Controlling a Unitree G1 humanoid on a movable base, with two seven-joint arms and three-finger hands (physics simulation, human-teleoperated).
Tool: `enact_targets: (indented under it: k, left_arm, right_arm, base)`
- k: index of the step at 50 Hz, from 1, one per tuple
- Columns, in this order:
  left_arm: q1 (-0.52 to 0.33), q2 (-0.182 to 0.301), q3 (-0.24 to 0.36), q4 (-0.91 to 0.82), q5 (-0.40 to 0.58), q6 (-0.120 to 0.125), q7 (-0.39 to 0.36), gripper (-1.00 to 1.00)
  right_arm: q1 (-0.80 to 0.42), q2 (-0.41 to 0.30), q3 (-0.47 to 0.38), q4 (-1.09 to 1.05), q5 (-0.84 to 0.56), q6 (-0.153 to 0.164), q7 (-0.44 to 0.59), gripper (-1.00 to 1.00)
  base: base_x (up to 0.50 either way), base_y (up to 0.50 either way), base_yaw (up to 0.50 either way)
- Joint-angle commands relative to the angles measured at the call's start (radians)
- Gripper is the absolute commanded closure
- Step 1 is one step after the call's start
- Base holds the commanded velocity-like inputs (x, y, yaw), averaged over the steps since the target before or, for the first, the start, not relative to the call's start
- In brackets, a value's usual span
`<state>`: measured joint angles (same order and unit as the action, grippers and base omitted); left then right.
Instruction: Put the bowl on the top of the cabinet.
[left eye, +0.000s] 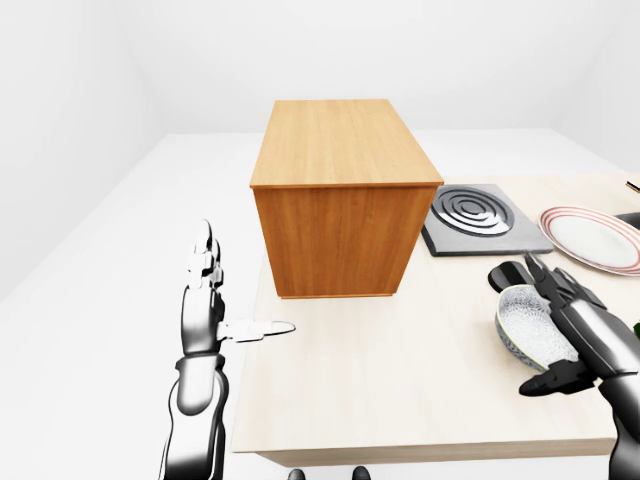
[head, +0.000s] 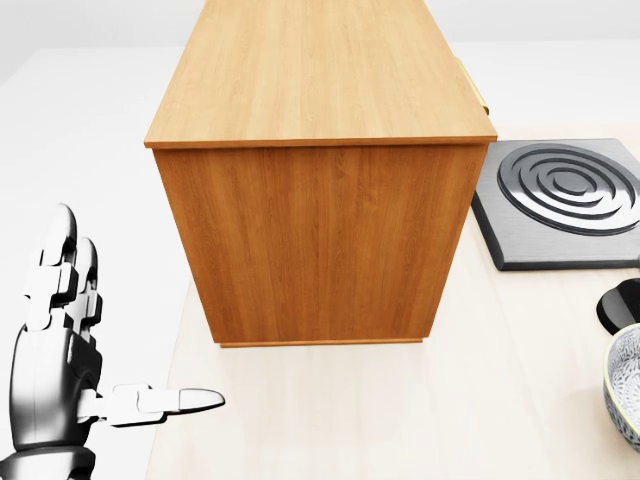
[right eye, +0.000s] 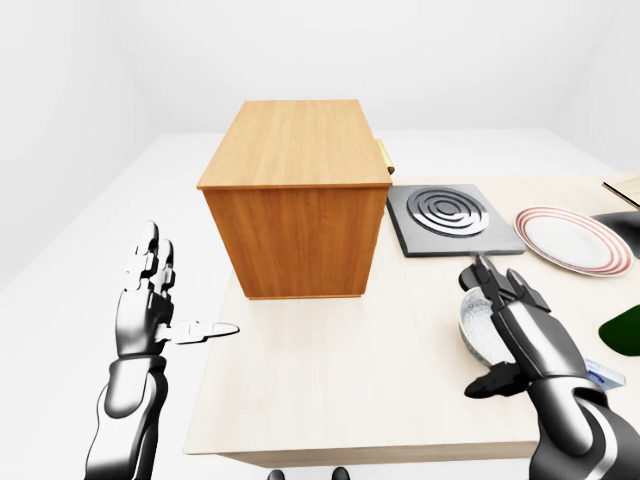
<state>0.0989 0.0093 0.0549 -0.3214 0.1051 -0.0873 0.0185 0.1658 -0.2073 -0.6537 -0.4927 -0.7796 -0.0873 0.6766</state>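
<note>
Left-eye view: the wooden cabinet (left eye: 342, 195) stands on the pale tabletop (left eye: 400, 380), its flat top bare. To its right lie a dark burner plate (left eye: 480, 215) with ringed grooves and a red-rimmed plate (left eye: 595, 238). Near the view's right edge the bowl (left eye: 528, 328) sits low by the tabletop, well apart from the cabinet. The right hand (left eye: 560, 330) reaches round it, long fingers over its far rim and the thumb below its near side; whether they press the rim or merely stand about it cannot be told. The left hand (left eye: 215, 310) is spread wide and holds nothing, raised by the tabletop's left edge.

Head view: the cabinet fills the middle, seen from above its near face. Only a sliver of the bowl's patterned rim shows at the lower right corner, with a separate black object on the table just above it. The left hand, at lower left, has its fingers up and thumb pointing toward the cabinet.

Right-eye view: the same layout, with a small brass-coloured handle (right eye: 384, 154) showing on the cabinet's right side and the right hand's fingers curled along the bowl's side.

Judged from this, the task is at its opening: the bowl is being reached for, and the lift, the carry leftward and the set-down on the cabinet's top all remain.
</note>
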Motion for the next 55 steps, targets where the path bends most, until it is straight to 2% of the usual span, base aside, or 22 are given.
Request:
enact_targets:
  k: [1, 11, 35, 55]
  left_arm:
    - [0.005, -0.002, -0.002, -0.012, 0.005, 0.000, 0.003, -1.00]
    - [-0.007, 0.001, 0.002, 0.003, 0.006, 0.000, 0.008, -1.00]
    - [-0.008, 0.001, -0.005, 0.034, 0.008, 0.000, 0.003, -1.00]
    - [-0.011, 0.002, -0.001, 0.036, 0.007, 0.000, 0.006, -1.00]
  right_arm:
    - [0.021, -0.010, -0.052, 0.054, -0.040, 0.000, 0.022, -1.00]
    - [0.040, -0.013, -0.052, 0.139, -0.078, 0.000, 0.018, -1.00]
    - [0.057, -0.046, 0.000, 0.360, -0.130, 0.000, -0.136, -1.00]
    - [0.029, -0.087, 0.046, 0.454, -0.143, 0.000, -0.189, -1.00]
  base:
    - [0.00, 0.00, 0.00]
    - [0.00, 0.00, 0.00]
    - [0.00, 0.00, 0.00]
    - [0.00, 0.00, 0.00]
